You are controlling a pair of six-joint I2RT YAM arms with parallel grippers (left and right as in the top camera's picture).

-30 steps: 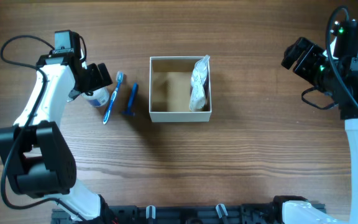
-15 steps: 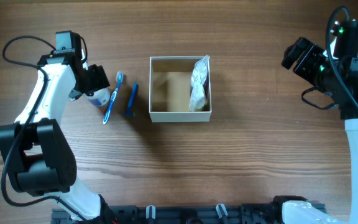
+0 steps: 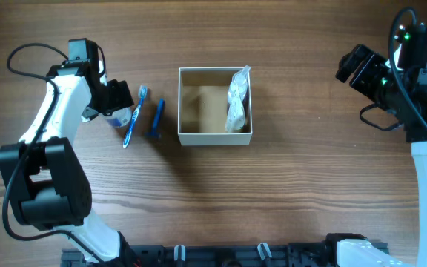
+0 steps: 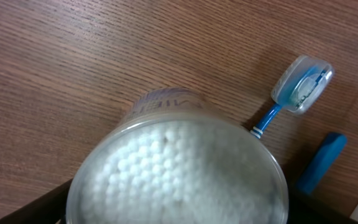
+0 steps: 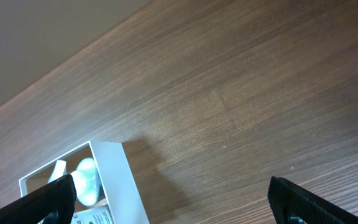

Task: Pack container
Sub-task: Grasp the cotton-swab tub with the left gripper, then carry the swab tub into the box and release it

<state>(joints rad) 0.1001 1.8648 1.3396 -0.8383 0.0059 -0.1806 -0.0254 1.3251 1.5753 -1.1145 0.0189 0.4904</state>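
Note:
The container [image 3: 215, 138] is a square white-walled cardboard box with a tan inside at the table's middle, and a clear bagged item [image 3: 237, 100] lies along its right side. A round clear jar of cotton swabs [image 3: 118, 116] stands left of it. My left gripper [image 3: 116, 102] is over the jar. In the left wrist view the jar [image 4: 179, 162] fills the space between my dark fingers, which are only starting to close around it. My right gripper [image 3: 351, 67] is open and empty, high at the far right. The right wrist view shows the container's corner [image 5: 126, 186].
A blue-and-white toothbrush [image 3: 134, 115] and a blue razor [image 3: 156, 119] lie between the jar and the container. In the left wrist view the toothbrush head [image 4: 302, 84] and the razor [image 4: 321, 162] show to the jar's right.
My left arm has shifted slightly and settled over the jar. The jar, toothbrush, razor, container and right arm have not moved.

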